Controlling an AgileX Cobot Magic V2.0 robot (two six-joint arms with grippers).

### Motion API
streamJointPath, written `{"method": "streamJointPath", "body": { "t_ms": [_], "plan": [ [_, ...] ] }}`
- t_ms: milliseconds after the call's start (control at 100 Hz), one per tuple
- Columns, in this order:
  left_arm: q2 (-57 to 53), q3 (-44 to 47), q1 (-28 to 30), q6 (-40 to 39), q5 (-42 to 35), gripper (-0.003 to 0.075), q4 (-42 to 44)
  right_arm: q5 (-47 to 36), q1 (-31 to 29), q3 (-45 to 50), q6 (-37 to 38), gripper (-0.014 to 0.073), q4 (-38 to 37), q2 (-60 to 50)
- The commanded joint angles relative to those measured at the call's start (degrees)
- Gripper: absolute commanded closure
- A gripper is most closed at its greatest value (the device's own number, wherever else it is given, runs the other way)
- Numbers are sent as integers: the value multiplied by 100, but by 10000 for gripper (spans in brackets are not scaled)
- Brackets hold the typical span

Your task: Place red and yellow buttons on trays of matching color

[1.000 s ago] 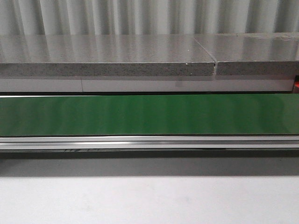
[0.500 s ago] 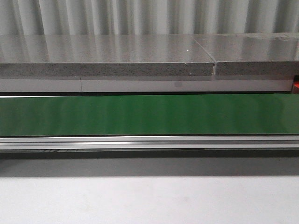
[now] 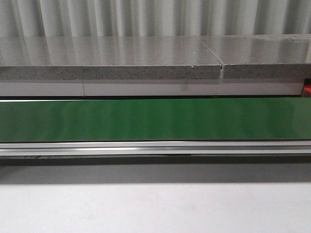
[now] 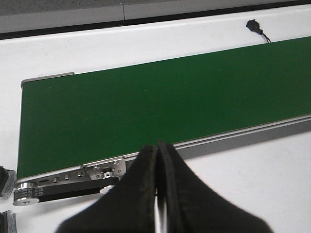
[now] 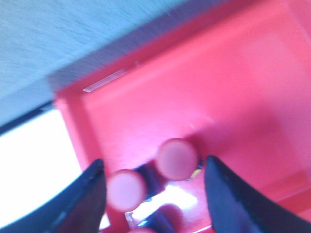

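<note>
My right gripper (image 5: 154,165) hangs open over the red tray (image 5: 204,82). Three red buttons (image 5: 176,159) (image 5: 126,190) with dark bodies lie in the tray between its spread fingers, and neither finger touches them. This view is blurred. My left gripper (image 4: 157,145) is shut with nothing in it, above the white table just in front of the conveyor's near rail. The yellow buttons and the yellow tray are out of view. Neither gripper shows in the front view.
The green conveyor belt (image 3: 155,119) runs across the table, with its left end and roller (image 4: 29,191) near my left gripper. A grey stone ledge (image 3: 112,58) stands behind it. A small black connector (image 4: 253,25) lies beyond the belt.
</note>
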Motion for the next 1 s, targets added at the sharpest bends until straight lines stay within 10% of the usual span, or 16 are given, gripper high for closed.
{"method": "streamJointPath", "body": {
  "t_ms": [0,290,990],
  "plan": [
    [-4,-150,-45,6,-382,741,-130,-163,154,-136,-97,277,87,-664],
    [-4,-150,-45,6,-382,741,-130,-295,1009,745,-109,659,65,-1641],
    [-4,-150,-45,6,-382,741,-130,-1855,2943,3931,-874,659,-838,-4759]
  ]
}}
